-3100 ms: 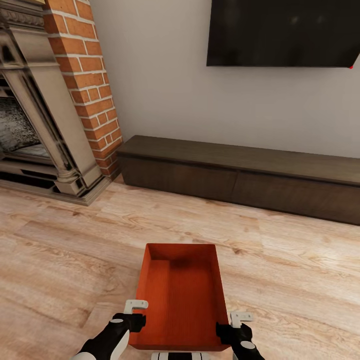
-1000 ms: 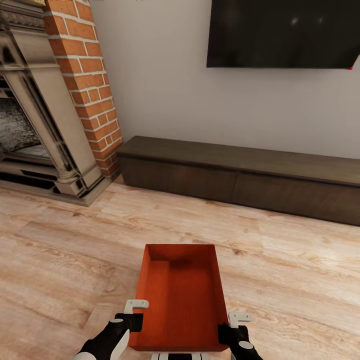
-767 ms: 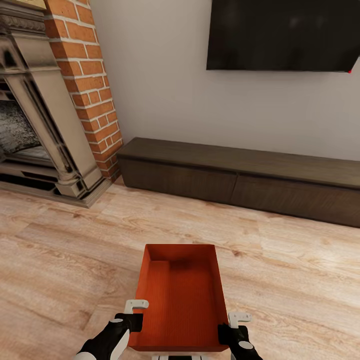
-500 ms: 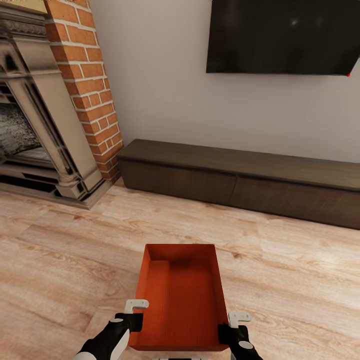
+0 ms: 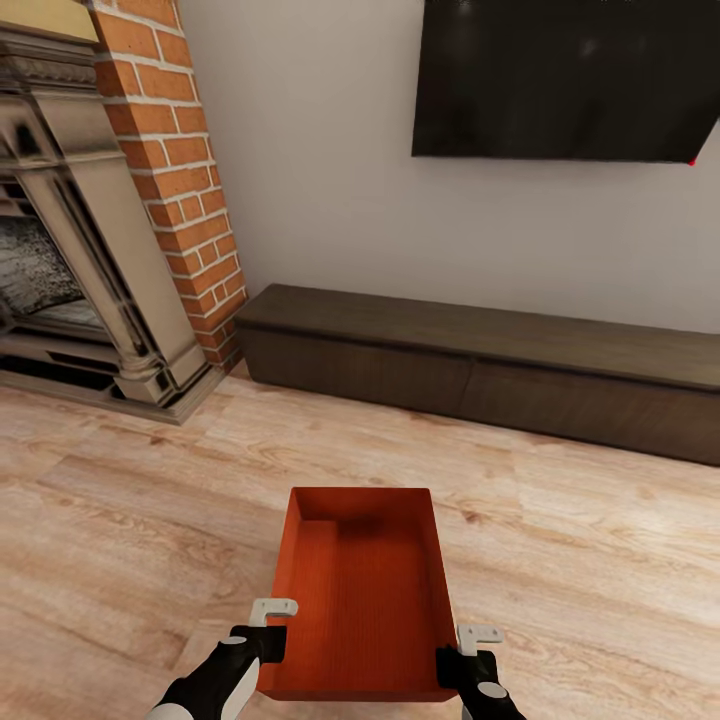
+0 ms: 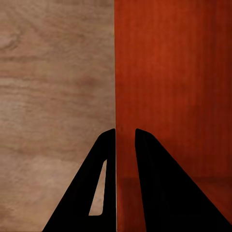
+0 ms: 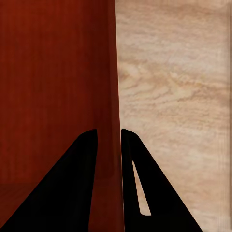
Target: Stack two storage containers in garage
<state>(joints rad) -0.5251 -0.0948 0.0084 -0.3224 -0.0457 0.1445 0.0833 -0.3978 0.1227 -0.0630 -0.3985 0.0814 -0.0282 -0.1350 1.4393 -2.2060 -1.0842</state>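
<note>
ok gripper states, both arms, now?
Left gripper: shut on the storage container, its left wall.
Right gripper: shut on the same container's right wall.

Left claw (image 6: 125,140) pinches the orange-red container (image 6: 174,72) wall above wood floor (image 6: 53,87).

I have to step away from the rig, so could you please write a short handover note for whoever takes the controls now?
Left gripper: shut on the left side wall of the storage container, near its closest end.
Right gripper: shut on the right wall.
The container is empty, held level in front of the trunk above the wood plank floor, facing the TV console and brick fireplace.
Done: one container picked up.
Left: carry it to the garage, set it down, then fetch and stack the other.
</note>
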